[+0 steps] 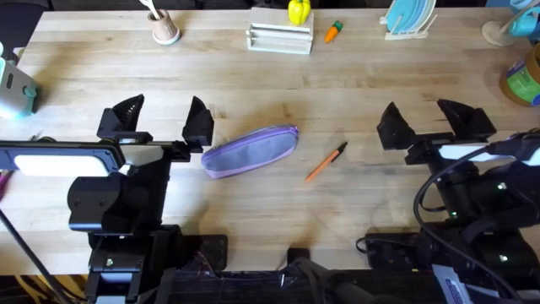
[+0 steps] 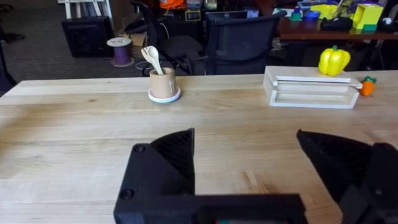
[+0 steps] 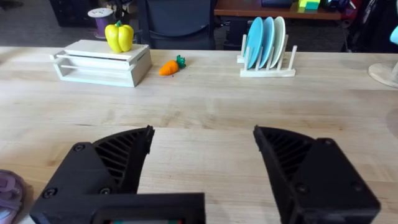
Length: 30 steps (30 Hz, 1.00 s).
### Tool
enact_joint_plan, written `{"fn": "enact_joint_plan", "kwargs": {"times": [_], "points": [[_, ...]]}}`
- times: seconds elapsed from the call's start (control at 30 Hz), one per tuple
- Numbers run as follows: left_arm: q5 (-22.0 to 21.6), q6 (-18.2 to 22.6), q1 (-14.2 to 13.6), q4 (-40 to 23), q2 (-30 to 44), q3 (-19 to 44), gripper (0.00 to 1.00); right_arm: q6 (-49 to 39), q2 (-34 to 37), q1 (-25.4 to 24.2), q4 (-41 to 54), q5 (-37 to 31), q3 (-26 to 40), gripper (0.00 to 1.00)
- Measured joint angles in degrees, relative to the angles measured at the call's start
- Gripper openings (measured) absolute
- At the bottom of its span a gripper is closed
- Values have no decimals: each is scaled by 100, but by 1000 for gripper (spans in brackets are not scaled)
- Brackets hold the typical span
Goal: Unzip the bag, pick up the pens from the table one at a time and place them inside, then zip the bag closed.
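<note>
Nothing of the task looks begun: the bag lies zipped on the table between the two arms, and one orange pen rests just beside its right end, not touching it. The left gripper sits close by the bag's left end, fingers spread and empty; the right gripper, also spread and empty, stands right of the pen. Unzipping, loading and zipping all remain

Standing along the far edge: a tan cup holding wooden spoons on a pale coaster; a white slatted rack carrying a yellow bell pepper; a toy carrot lying just beside that rack; a white dish rack holding blue plates upright. Sitting at the right edge, a jar with a green label.
</note>
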<state>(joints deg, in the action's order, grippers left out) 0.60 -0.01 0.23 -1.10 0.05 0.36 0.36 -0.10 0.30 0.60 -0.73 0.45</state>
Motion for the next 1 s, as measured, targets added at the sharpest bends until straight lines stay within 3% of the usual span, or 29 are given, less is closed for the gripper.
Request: {"fn": "enact_joint_plan", "kwargs": {"times": [0.53, 0.67, 0.7, 0.73, 1.0], "points": [[-2, 7, 2, -33, 0, 0, 993, 2, 0, 0, 15, 0, 2, 995], [-22, 11, 0, -651, 15, 119, 992, 2, 17, 0, 404, 52, 169, 995], [-31, 25, 2, -1781, 113, 708, 992, 2, 151, 0, 1480, 145, 603, 995], [-29, 26, 2, -2111, 203, 972, 992, 0, 260, 0, 1784, 169, 755, 996], [-39, 131, 2, -3902, 1533, 3646, 991, 1, 1922, 0, 3518, 311, 3074, 995]]}}
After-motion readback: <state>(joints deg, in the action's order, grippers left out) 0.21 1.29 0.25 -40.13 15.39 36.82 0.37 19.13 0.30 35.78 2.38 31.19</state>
